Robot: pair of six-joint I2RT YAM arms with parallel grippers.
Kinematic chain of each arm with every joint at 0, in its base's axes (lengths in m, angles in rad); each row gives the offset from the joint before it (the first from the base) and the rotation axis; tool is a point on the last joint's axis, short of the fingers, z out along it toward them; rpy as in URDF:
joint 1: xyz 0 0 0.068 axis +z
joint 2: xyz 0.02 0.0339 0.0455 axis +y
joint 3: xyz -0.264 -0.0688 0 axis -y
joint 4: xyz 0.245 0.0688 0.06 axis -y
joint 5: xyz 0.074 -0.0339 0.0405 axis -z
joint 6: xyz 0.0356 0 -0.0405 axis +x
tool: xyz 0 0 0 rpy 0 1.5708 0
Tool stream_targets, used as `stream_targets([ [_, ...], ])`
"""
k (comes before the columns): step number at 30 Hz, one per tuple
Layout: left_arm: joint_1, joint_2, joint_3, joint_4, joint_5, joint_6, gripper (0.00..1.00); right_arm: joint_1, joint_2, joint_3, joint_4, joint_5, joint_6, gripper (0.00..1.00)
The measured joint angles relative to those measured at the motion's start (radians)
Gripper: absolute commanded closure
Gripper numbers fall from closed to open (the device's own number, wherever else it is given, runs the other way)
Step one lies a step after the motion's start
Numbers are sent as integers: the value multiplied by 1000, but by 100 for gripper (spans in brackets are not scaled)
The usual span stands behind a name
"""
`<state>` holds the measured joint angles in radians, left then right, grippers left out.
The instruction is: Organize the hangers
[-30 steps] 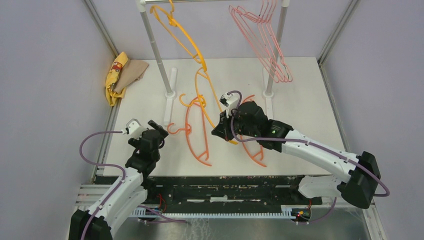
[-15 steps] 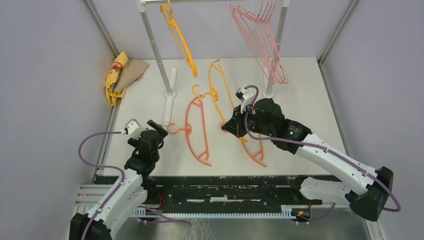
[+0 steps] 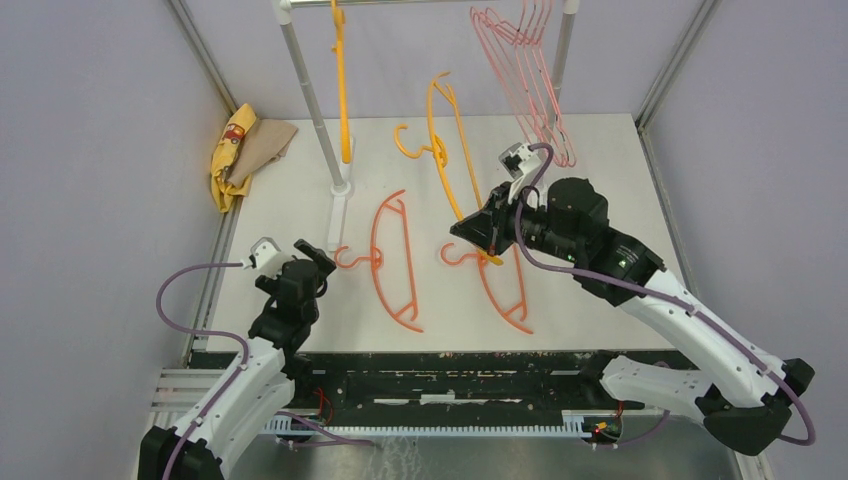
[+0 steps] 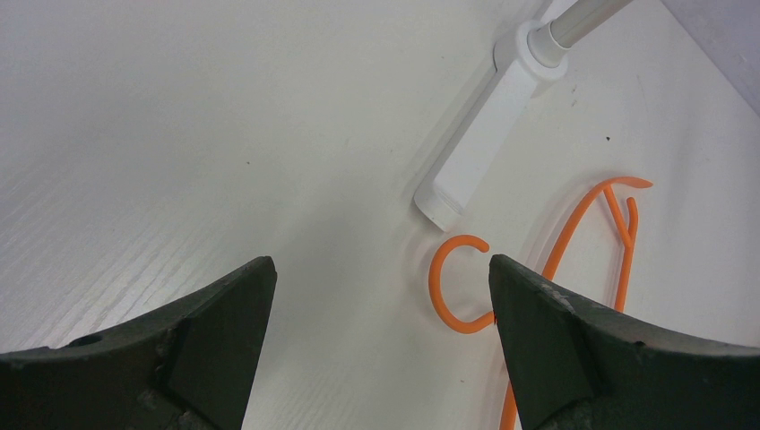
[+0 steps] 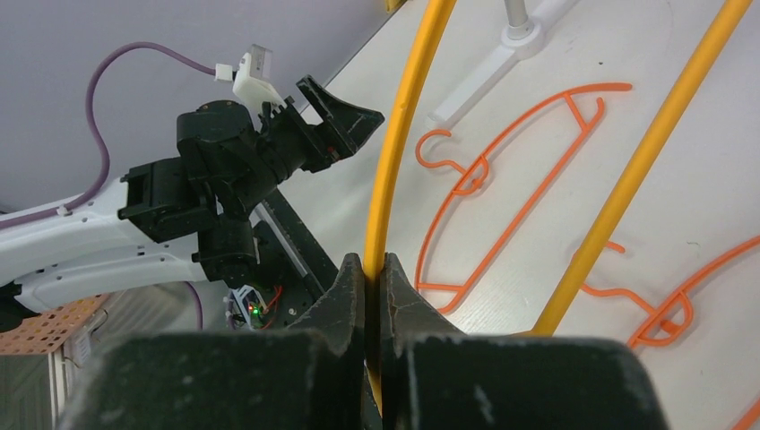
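right pincer (image 5: 374,269) clamps a yellow-orange hanger (image 5: 641,166) (raised off the table (image 3: 620,200)); left pincer (image 4: 381,264) gapes empty near an orange hanger (image 4: 434,282).

Yellow-orange hanger (image 5: 387,179) in right gripper (image 5: 374,269)

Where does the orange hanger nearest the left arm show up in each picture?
Top external: orange hanger lies left of centre, hook toward the rack foot.
Left wrist: its hook and much of its body, right of centre, partly hidden by the right finger.
Right wrist: centre-right, behind the gripped yellow hanger.
Shared landmark: the white rack foot beside its hook.
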<state>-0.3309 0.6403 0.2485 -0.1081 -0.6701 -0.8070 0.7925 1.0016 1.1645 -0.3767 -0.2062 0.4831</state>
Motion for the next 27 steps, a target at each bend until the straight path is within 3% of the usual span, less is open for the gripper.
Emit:
stream_targets([
  [7, 0, 1, 29, -9, 0, 0, 5, -15, 179, 180, 47, -27, 27, 99],
  [17, 0, 2, 66, -15, -1, 0, 5, -41, 463, 427, 298, 0, 107, 99],
  [27, 0, 3, 66, -17, -1, 0, 5, -94, 654, 476, 526, 16, 242, 99],
])
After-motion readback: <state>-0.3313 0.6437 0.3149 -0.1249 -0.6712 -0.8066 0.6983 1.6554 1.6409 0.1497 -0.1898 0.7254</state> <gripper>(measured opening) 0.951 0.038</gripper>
